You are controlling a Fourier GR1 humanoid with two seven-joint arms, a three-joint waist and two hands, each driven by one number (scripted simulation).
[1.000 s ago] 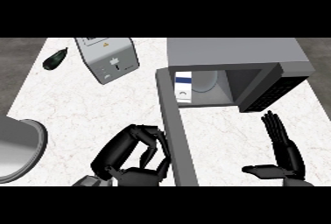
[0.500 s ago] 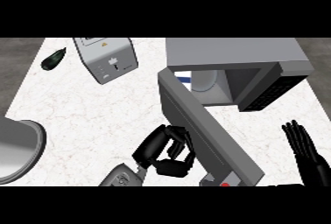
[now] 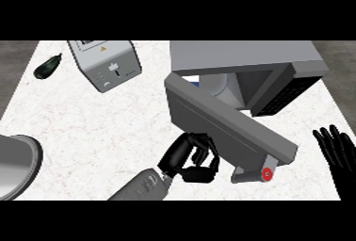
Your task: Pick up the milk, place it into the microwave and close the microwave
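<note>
The grey microwave stands at the back right of the counter. Its door is swung partway across the opening. Through the remaining gap only a white and blue sliver of the milk shows inside. My left hand is against the door's outer face near its lower edge, with fingers curled and nothing held. At the far right edge my right hand rests open, fingers up, apart from the microwave.
A grey toaster-like box lies at the back, left of the microwave, with a small dark object further left. A grey metal bowl sits at the left edge. The door's end carries a red button.
The microwave door has swung from wide open to partway across the opening, hiding most of the milk. My left hand followed it to the right. My right hand drew back to the right edge.
</note>
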